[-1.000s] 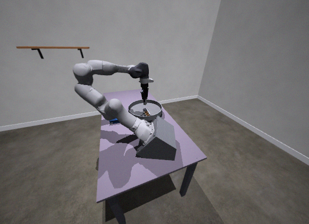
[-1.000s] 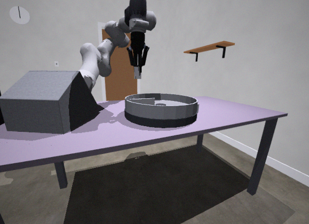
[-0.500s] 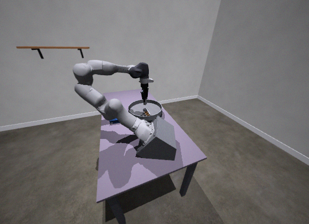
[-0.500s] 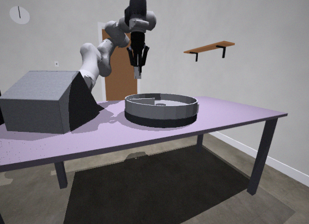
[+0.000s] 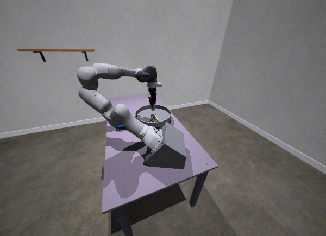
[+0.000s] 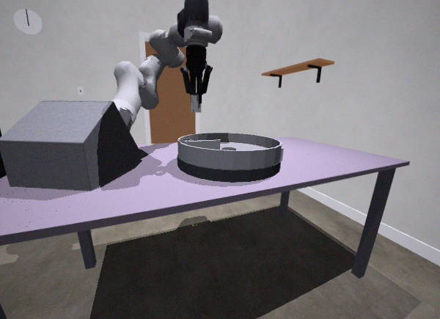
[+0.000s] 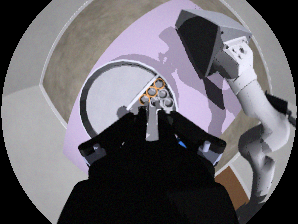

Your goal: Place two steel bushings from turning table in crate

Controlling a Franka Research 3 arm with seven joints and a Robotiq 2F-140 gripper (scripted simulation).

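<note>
The turning table (image 5: pixel 139 118) (image 6: pixel 235 159) (image 7: pixel 83 105) is a round grey tray with a raised rim and a thin straight divider (image 6: pixel 205 144) (image 7: pixel 141 93). In the wrist view, several bushings crowd the wedge behind the divider: plain grey steel ones (image 7: pixel 168 102) and orange-ringed ones (image 7: pixel 152 92). My gripper (image 5: pixel 152 108) (image 6: pixel 196 108) (image 7: pixel 152 106) hangs well above the turning table, pointing down. Its grey fingertips are shut close together, with no bushing visible between them. They hide part of the wedge in the wrist view. The blue crate (image 5: pixel 120 128) (image 7: pixel 181 143) is mostly hidden by the arm or gripper; its inside is not visible.
The grey wedge-shaped arm base (image 5: pixel 174 146) (image 6: pixel 44 161) (image 7: pixel 200 37) stands on the lilac table (image 5: pixel 122 173) (image 6: pixel 330 165) near the turning table. The turning table's rim and divider stand up below the gripper. A wooden shelf (image 5: pixel 55 50) (image 6: pixel 297 67) is on the wall, far off.
</note>
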